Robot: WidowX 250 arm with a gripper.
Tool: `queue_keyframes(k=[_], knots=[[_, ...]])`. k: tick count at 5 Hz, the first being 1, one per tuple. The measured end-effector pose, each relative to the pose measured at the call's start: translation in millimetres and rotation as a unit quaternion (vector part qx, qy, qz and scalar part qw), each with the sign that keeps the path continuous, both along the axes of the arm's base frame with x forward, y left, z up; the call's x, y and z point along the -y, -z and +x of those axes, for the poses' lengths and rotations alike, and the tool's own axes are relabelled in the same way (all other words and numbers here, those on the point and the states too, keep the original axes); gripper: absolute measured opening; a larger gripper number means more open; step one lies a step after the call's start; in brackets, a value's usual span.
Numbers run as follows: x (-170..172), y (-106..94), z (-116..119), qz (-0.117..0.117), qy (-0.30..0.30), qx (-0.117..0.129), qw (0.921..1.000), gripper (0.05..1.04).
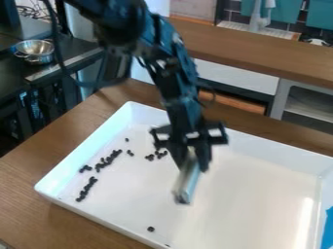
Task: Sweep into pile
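Camera view: one black tool (197,161), centre, closed on a pale elongated piece (187,181), slanting over the tray. One white tray (91,146), centre to lower right, on a wooden surface (32,163). Small black pieces (116,154), clustered in the tray, left of centre; one single, bottom. One metal bowl (36,50), upper left.

Bright — white glare on the tray (260,194)

The camera looks down aslant from nearby.

Kitchen-like room: metal colander (35,50) on dark counter (77,49), hanging cloth (259,15), dark wall tiles (234,17).
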State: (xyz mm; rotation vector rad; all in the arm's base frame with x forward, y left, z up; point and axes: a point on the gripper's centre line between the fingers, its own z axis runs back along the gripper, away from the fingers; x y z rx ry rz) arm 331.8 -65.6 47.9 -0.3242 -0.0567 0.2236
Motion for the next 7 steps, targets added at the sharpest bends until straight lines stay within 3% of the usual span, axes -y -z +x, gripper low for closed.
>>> queue_keyframes(k=[2, 4, 6, 7], knots=[[0, 52.5, -6, 0.041, -0.005, 0.019, 0.9990, 0.381], [-17, 61.4, -15, 0.048, 0.002, 0.046, 0.9978, 0.381], [-56, 61.1, -26, 0.054, -0.003, 0.022, 0.9983, 0.381], [-80, 62.5, -32, 0.069, 0.001, 0.016, 0.9975, 0.381]])
